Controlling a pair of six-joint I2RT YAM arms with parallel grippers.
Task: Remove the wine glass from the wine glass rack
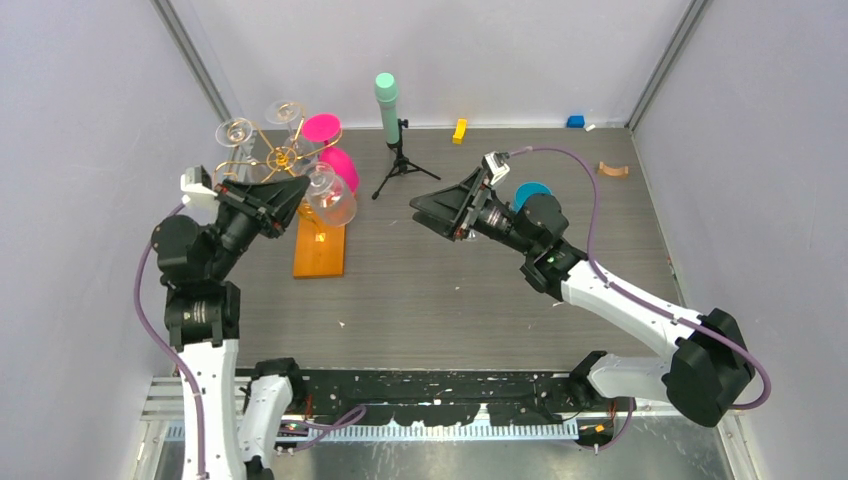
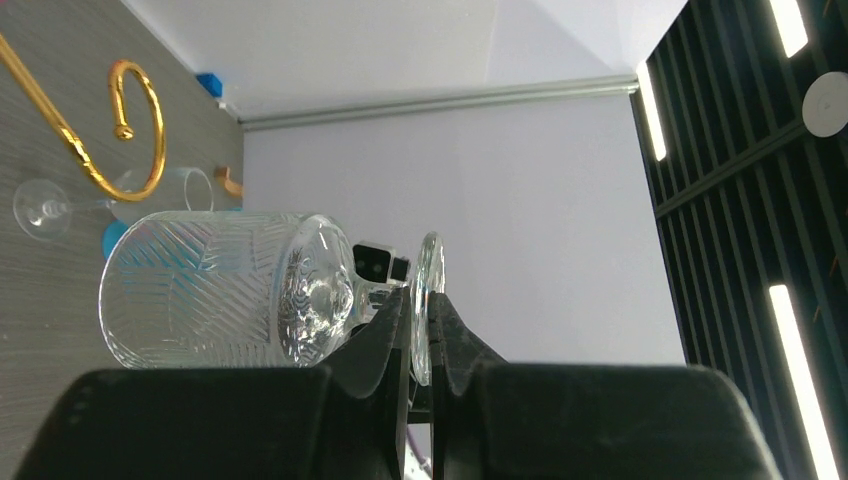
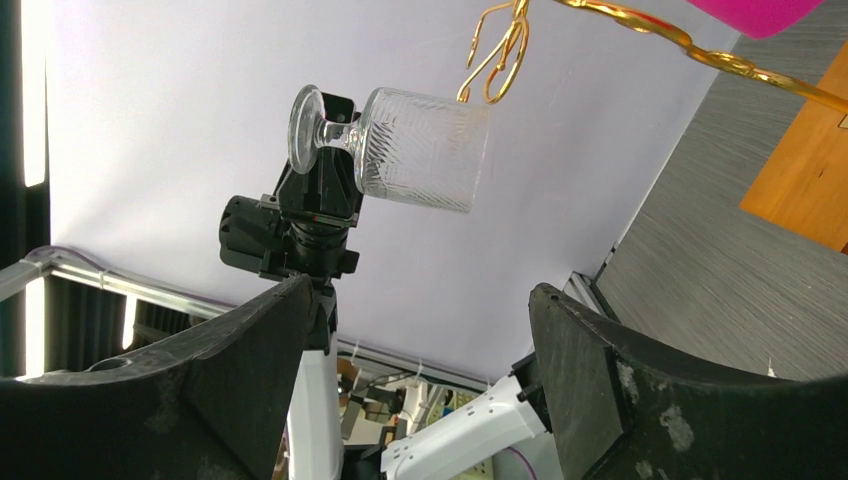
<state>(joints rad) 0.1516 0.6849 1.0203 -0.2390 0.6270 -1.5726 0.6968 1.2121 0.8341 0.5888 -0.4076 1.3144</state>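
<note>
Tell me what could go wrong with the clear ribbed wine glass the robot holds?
The left gripper pinches only the thin foot of the clear ribbed wine glass, which hangs upside down, so it might slip or twist. A curled arm of the gold wire rack is close by, and the glass could knock it.

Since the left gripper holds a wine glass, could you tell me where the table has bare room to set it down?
The widest bare patch of table lies between the orange base, the black tripod and the right arm. The back-left corner is crowded by the wine glass rack and its hanging glasses.
</note>
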